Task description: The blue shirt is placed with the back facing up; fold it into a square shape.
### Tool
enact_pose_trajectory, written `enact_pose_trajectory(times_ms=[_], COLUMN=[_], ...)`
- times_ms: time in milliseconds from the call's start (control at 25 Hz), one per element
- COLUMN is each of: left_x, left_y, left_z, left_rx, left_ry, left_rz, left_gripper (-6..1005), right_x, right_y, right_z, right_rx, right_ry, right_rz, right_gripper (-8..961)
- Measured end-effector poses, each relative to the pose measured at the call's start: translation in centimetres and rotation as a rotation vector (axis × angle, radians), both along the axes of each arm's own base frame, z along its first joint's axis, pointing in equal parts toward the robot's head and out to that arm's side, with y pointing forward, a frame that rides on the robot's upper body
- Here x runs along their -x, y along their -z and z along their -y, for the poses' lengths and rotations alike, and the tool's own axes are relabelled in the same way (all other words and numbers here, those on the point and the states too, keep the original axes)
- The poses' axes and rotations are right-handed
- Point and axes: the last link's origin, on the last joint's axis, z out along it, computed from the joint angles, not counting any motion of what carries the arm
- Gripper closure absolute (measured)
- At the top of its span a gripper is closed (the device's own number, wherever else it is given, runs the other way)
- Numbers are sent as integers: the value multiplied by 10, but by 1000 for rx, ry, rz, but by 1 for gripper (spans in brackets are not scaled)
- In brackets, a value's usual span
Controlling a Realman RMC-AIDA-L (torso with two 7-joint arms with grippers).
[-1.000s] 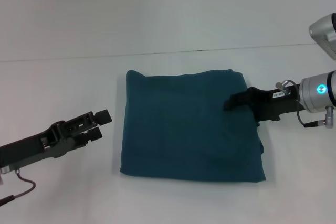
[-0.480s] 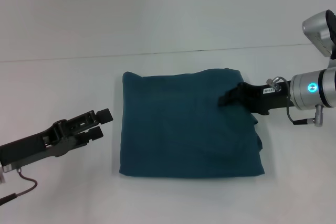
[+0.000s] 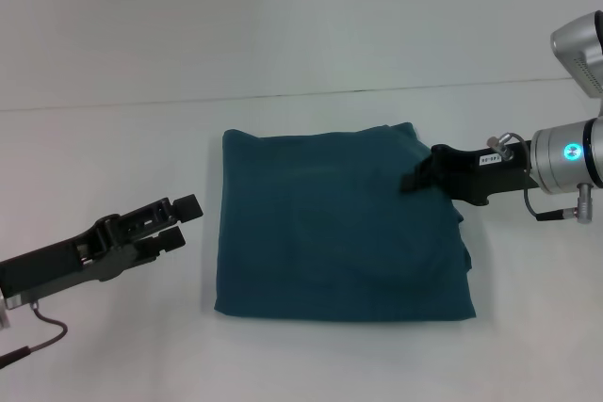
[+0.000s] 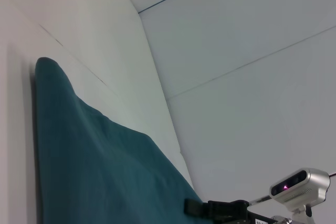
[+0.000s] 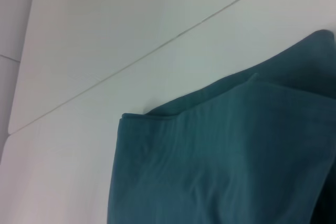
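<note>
Right gripper (image 3: pixel 411 181) drawn back slightly toward shirt's right edge
Blue shirt (image 3: pixel 330 233) seen folded square beneath it; jaw state cannot be told; left gripper (image 3: pixel 184 218) parked, parted

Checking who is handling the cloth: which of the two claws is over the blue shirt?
The right claw: it reaches over the blue shirt near its far right corner. The left claw hovers above the white table, apart from the shirt's left edge.
</note>
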Motion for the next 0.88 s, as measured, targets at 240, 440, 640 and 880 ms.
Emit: enact_pose_trajectory(times_ms=[240, 440, 640, 880], left_x=[1, 2, 2, 1], left_y=[1, -1, -1, -1], left_z=[1, 1, 1, 0], left_rx=[3, -6, -7, -7], left_ry=[-5, -14, -14, -12], left_rz=[4, 8, 9, 9], left_gripper=[66, 67, 67, 67], right_x=[-1, -4, -6, -9], right_y=[1, 0, -3, -12], right_z=[0, 2, 2, -1], right_rx=[0, 4, -10, -39], right_ry=[-9, -2, -14, -14], right_rz=[16, 16, 18, 27], right_gripper=[894, 888, 877, 732])
